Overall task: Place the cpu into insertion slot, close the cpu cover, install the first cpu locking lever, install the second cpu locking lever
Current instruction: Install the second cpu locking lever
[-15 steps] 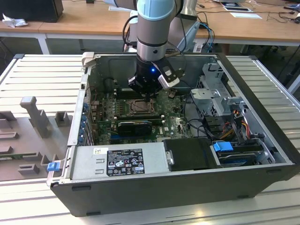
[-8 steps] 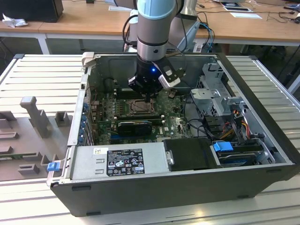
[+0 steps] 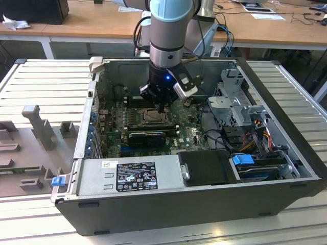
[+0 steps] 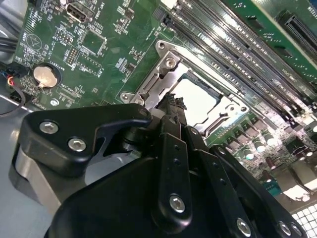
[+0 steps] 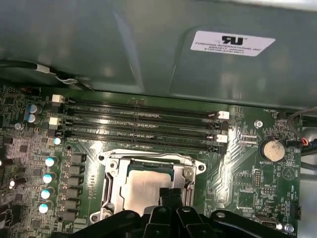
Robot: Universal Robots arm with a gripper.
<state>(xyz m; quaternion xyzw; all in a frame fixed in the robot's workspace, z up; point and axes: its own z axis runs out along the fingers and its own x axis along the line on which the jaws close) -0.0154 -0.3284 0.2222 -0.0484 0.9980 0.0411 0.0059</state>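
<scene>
The hand [image 3: 162, 107] hangs straight down inside the open case [image 3: 286, 153], right over the slot [image 3: 152, 117] in the middle of the board [image 3: 191, 133]. In both wrist views its fingertips sit together at one edge of the socket, pressed nearly shut, and I can't make out anything pinched between them.

The cpu [image 5: 143, 186] lies directly below and just ahead of those tips: it is already seated in the slot [image 5: 148, 183], flat, its pale silvery top catching the light. It is square, so it has no long axis to line up with; its edges run parallel to the memory slots [image 5: 143, 124] beside it.

In the second wrist view the cpu [image 4: 195, 99] shows through the big window of the cover [image 4: 166, 69], whose silvery frame seems to lie down around the chip. Whether the levers are latched, I can't tell.

So the placing looks done, and the hand is working at the socket's rim.
</scene>
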